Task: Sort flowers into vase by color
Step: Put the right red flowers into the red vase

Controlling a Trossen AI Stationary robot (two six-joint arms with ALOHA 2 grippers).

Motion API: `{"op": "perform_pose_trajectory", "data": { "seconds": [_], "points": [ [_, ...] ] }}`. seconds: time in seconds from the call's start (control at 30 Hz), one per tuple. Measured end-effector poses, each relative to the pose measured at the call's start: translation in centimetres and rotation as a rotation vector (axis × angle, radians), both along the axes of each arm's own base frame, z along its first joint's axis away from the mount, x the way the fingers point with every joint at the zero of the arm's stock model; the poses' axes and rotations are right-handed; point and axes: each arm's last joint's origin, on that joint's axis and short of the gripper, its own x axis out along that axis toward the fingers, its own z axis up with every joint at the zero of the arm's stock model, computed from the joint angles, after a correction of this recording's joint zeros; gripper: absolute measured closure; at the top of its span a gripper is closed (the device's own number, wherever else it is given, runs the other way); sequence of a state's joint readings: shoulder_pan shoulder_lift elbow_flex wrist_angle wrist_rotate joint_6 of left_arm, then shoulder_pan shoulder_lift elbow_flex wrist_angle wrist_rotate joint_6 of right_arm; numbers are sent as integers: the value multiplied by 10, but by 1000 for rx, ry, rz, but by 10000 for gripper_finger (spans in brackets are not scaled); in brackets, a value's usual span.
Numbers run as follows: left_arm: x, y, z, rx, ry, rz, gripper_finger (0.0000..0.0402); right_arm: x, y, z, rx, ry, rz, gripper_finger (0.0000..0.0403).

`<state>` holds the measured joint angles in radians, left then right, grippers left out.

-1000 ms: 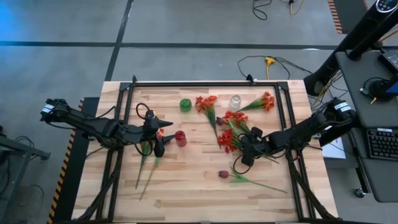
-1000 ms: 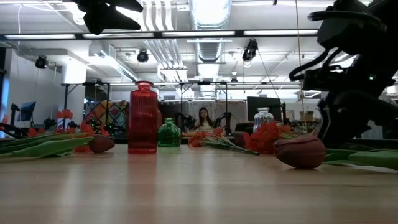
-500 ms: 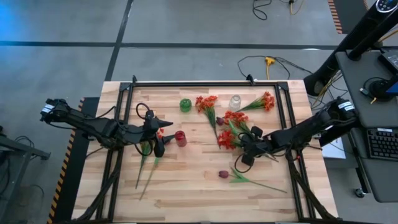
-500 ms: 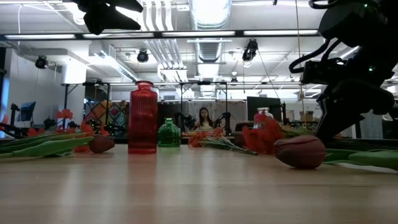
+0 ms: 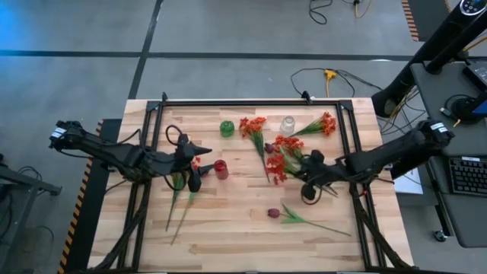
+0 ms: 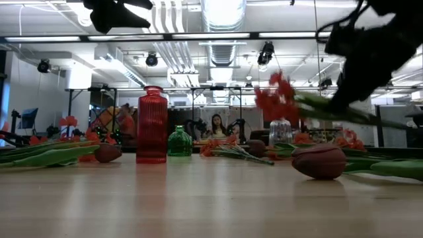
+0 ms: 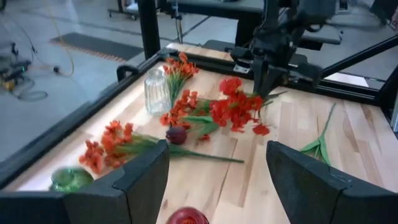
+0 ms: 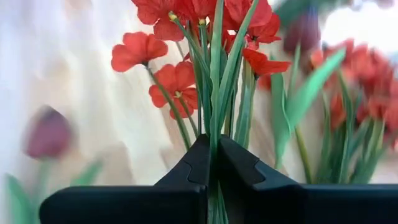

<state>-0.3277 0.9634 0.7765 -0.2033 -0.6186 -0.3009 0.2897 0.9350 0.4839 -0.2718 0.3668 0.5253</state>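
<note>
Left gripper (image 5: 196, 173): held above the table's left half beside the red vase (image 5: 221, 169), fingers spread wide and empty, with two green stems (image 5: 179, 204) laid on the boards below it; no change is noted here since a second ago. Red vase: upright, unfilled, with a small green vase (image 5: 227, 128) upright farther back and a clear glass vase (image 5: 288, 123) upright to its right. Orange-red sprays: one (image 5: 253, 128) lying between the green and clear vases, another (image 5: 323, 123) lying near the far right edge. Purple buds: one (image 5: 268, 148) lying at mid-table, one (image 5: 273, 213) lying nearer the front with its stem trailing right. Right gripper (image 5: 307, 173): a second ago half open over the red cluster (image 5: 275, 169); now closed tight on that cluster's stems, and in the low view the cluster is seen raised off the wood, blooms tilted leftward. It is judged that the pick is made and that the carry to the red vase comes next; most flowers are not yet sorted. Surface: pale wooden planks within a black metal frame (image 5: 251, 101). Room: grey floor with a yellow-plugged cable (image 5: 329, 74) behind the table, a desk with a keyboard (image 5: 464, 176) at right, ceiling strip lights and a distant seated person (image 6: 216, 125) visible in the low view.
</note>
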Motion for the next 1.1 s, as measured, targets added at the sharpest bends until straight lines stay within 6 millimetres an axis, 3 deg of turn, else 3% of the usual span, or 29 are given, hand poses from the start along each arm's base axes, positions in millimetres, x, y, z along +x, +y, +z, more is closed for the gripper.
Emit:
{"op": "perform_pose_trajectory", "data": {
  "seconds": [0.2, 0.5, 0.73, 0.93, 1.1],
  "points": [
    [-1, 0, 19, 91, 12, -32, 151, 8, 2, 35, -44, -329, 97, 389],
    [-10, 5, 20, 91, 42, 56, 151, 31, 9, 68, -238, -729, 180, 390],
    [-12, 5, 19, 95, 61, 52, 151, 56, 9, 67, -338, -937, 176, 390],
    [-18, 7, 9, 57, 144, 91, 151, 72, -3, 64, -343, -1185, 190, 390],
    [-25, 12, 9, 102, 150, 185, 151, 96, -10, 62, -357, -1242, 188, 390]
  ]
}}
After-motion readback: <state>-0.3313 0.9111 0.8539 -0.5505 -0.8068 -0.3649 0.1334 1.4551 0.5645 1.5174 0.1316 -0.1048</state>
